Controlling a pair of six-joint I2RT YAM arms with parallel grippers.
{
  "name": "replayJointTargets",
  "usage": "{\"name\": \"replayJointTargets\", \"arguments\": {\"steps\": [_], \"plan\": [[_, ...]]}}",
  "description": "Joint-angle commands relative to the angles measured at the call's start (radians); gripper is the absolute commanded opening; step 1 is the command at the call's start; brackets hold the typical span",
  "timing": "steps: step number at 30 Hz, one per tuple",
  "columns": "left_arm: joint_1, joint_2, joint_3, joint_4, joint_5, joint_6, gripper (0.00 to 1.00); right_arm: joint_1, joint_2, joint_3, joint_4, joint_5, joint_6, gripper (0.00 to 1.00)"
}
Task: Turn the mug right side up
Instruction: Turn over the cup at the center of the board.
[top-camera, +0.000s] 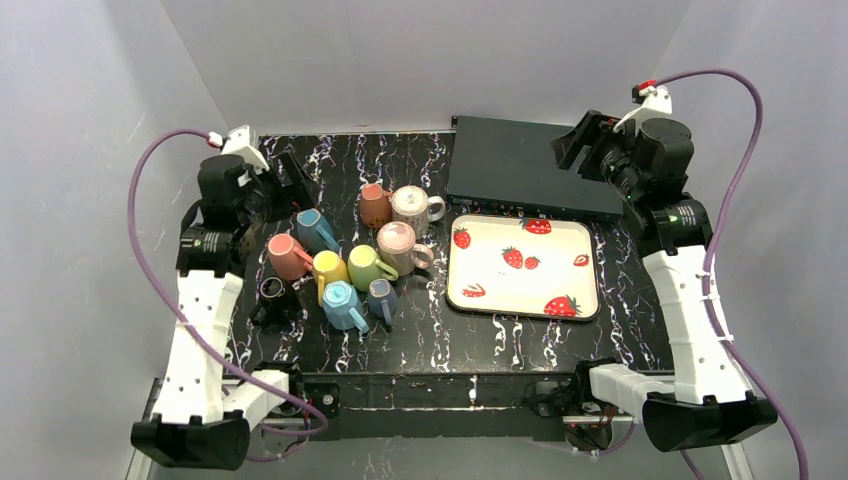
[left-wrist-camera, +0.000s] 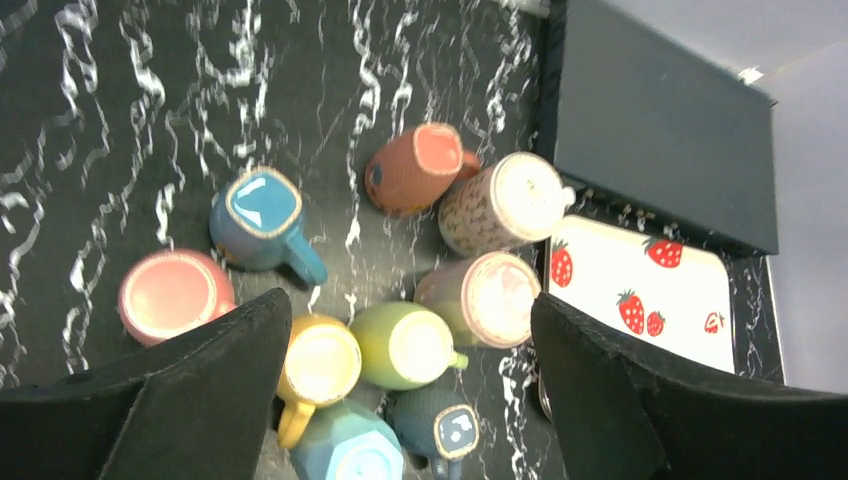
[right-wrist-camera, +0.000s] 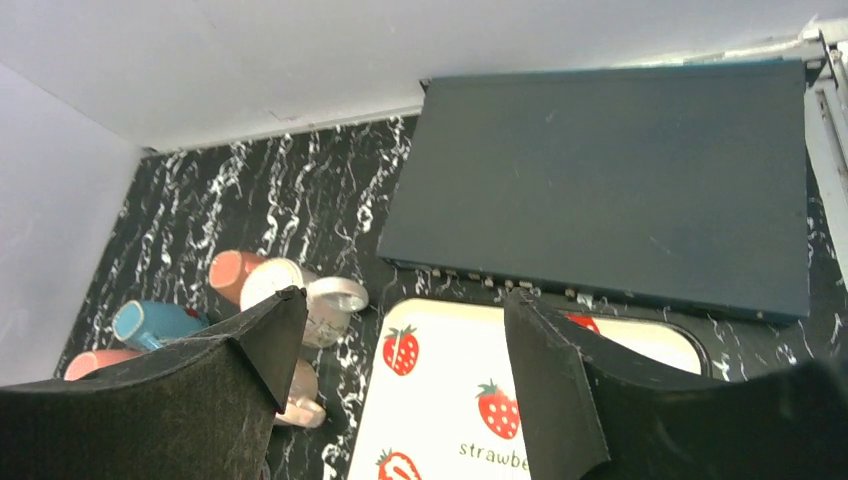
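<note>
Mugs in many colours crowd together left of centre in the overhead view, on a black bench (top-camera: 440, 345) veined with white. At the top of the cluster sit a brown mug (top-camera: 375, 205) and a speckled white mug (top-camera: 411, 204), side by side and touching, with a pale pink mug (top-camera: 397, 243) just below them. Toward the left edge of the group are a blue mug (top-camera: 314, 229) and a salmon mug (top-camera: 286, 254). In the middle are a yellow mug (top-camera: 328, 267) and a green mug (top-camera: 366, 265), close together. Lowest in the frame are a light blue mug (top-camera: 341, 304) and a small dark blue mug (top-camera: 381, 296). In the left wrist view most of them turn a flat, closed end upward, so they seem to stand mouth down, though this cannot be told for each one.

The left tool (left-wrist-camera: 410, 305) hangs raised above the upper left of the cluster. Its two black fingers are spread wide apart, grip nothing and touch no mug. The right tool (right-wrist-camera: 405, 295) is raised at the upper right of the overhead view, well apart from the mugs, with its fingers also spread wide and nothing between them. Beneath it lies a flat dark box (top-camera: 520, 165) along the top edge of the bench. Just below the box, right of the mugs, lies a cream tray (top-camera: 540, 285) printed with red strawberries.
</note>
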Motion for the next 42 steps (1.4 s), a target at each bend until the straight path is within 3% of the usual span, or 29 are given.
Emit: {"name": "replayJointTargets", "arguments": {"steps": [1, 9, 15, 23, 34, 42], "plan": [[0.003, 0.031, -0.038, -0.09, 0.003, -0.067, 0.86, -0.003, 0.008, -0.027, -0.051, 0.008, -0.038, 0.81], [0.004, 0.114, -0.097, -0.224, -0.302, -0.174, 0.84, -0.002, 0.014, -0.132, -0.069, -0.022, -0.004, 0.82], [0.004, 0.142, -0.215, -0.159, -0.456, -0.324, 0.7, -0.003, 0.026, -0.19, -0.065, -0.027, 0.051, 0.82], [0.004, 0.34, -0.181, -0.152, -0.441, -0.422, 0.7, -0.002, -0.004, -0.253, -0.043, -0.061, 0.062, 0.83], [0.003, 0.445, -0.19, -0.172, -0.593, -0.537, 0.66, -0.003, -0.033, -0.292, -0.08, -0.057, 0.049, 0.84], [0.004, 0.488, -0.191, -0.139, -0.595, -0.496, 0.54, -0.003, -0.041, -0.301, -0.1, -0.046, 0.043, 0.84]]}}
